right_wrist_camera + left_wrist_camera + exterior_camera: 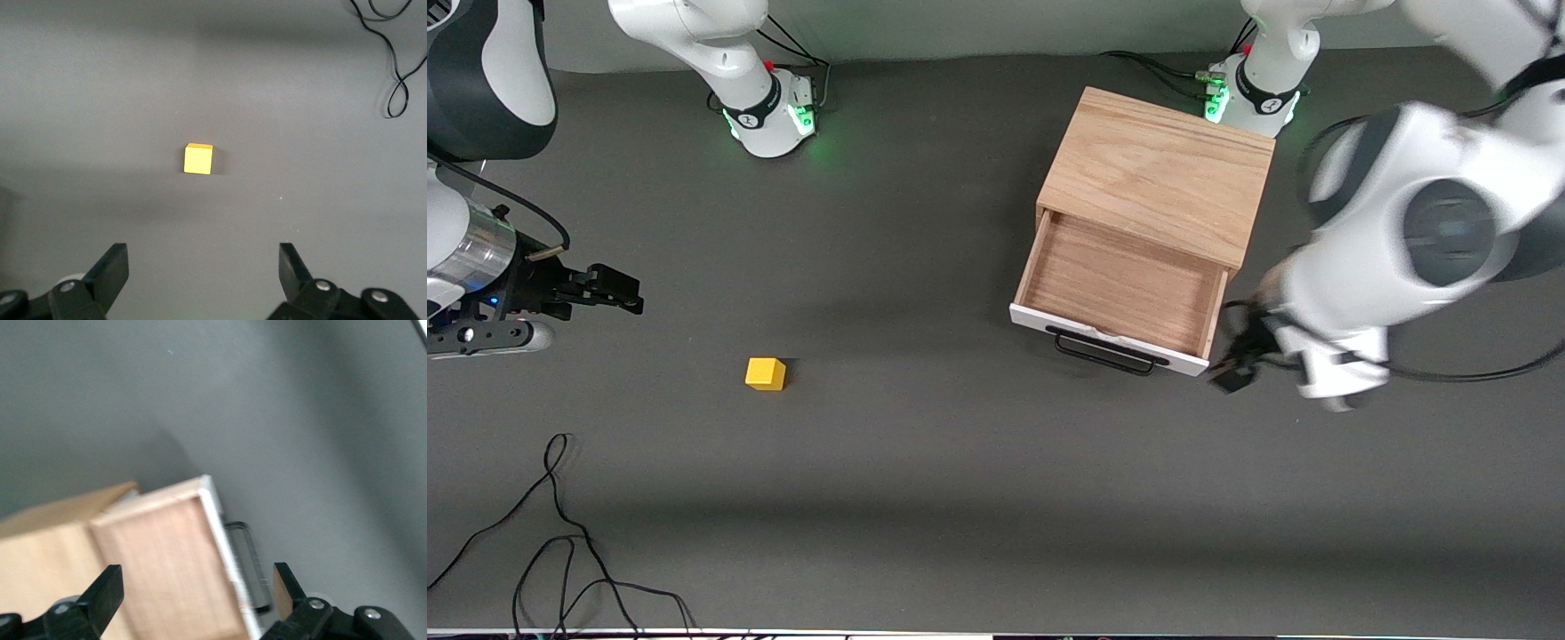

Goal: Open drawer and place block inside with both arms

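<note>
The drawer [1120,284] stands pulled out of the light oak box [1165,173], showing its bare wooden inside, white front panel and black bar handle [1107,354]. The yellow block [766,373] lies on the grey table toward the right arm's end, well apart from the drawer. My left gripper [1234,372] hangs open beside the drawer's front corner at the left arm's end; in the left wrist view its fingers [107,590] straddle the drawer [167,567] from above with nothing held. My right gripper [630,293] hovers open over bare table short of the block [198,159], empty [202,267].
Loose black cables [560,533] lie on the table near the front camera at the right arm's end and show in the right wrist view as a cable [393,67]. Both arm bases [769,111] stand along the table's back edge, one right by the box.
</note>
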Motion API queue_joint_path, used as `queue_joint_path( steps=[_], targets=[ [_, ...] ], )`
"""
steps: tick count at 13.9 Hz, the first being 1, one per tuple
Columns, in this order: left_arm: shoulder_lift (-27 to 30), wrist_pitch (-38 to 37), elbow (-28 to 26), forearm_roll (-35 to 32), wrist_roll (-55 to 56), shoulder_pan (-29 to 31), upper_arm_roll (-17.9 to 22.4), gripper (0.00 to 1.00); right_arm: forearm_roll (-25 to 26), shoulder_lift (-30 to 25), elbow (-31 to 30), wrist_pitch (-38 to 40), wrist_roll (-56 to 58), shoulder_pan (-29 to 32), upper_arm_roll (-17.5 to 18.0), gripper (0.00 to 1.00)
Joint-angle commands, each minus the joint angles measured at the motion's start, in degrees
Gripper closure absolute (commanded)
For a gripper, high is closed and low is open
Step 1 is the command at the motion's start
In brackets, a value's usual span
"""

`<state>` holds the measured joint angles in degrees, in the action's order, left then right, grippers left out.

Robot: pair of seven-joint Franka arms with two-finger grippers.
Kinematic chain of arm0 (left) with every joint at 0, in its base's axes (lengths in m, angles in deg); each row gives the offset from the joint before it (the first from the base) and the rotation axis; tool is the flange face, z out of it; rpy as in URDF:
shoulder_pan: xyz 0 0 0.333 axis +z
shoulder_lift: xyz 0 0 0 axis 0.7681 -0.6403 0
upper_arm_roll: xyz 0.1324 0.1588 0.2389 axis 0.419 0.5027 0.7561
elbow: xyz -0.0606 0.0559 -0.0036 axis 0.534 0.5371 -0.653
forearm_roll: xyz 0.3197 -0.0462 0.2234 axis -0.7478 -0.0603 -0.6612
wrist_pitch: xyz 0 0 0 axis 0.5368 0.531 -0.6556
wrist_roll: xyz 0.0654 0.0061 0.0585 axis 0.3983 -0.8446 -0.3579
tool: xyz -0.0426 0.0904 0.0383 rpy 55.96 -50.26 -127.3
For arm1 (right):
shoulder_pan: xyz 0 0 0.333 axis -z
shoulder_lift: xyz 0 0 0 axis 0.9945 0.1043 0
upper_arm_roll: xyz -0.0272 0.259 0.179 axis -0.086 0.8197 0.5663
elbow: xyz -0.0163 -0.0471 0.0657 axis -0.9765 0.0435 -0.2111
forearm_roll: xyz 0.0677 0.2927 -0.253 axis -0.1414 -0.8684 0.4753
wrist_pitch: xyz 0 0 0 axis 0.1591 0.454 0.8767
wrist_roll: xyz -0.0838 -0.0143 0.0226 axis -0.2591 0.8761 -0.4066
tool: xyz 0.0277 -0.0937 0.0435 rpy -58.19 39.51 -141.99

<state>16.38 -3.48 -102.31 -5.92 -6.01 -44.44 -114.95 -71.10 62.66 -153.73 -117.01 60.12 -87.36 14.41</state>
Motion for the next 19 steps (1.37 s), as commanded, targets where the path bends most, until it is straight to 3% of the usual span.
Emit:
queue_joint_path(
  steps=[1, 5, 10, 12, 19],
  targets=[
    [5.5, -6.54, -1.61, 2.08, -14.05, 5.49, -0.17, 0.0, -0.11, 0.32, 0.63, 0.31, -1.14, -0.34, -0.09, 0.0],
    [11.65, -10.52, -5.38, 1.99, -30.67, 10.77, 0.18, 0.0, 0.24, 0.14, 0.45, -0.31, -0.52, -0.34, -0.09, 0.0],
    [21.05, -10.44, -14.17, 2.08, -54.39, 17.01, 0.36, 0.0, 0.51, -0.47, -1.21, -3.55, -0.52, -1.39, -0.18, 0.0],
    [22.91, -10.61, -15.06, 2.08, -62.92, 17.37, 0.53, 0.0, 0.51, -0.47, -1.13, -3.56, -0.52, -1.57, -0.18, 0.0],
    [23.88, -9.2, -16.37, 2.34, -68.21, 17.46, 2.81, 0.0, 0.6, -0.3, -1.13, -3.47, -0.52, -1.48, -0.36, 0.0]
  ],
)
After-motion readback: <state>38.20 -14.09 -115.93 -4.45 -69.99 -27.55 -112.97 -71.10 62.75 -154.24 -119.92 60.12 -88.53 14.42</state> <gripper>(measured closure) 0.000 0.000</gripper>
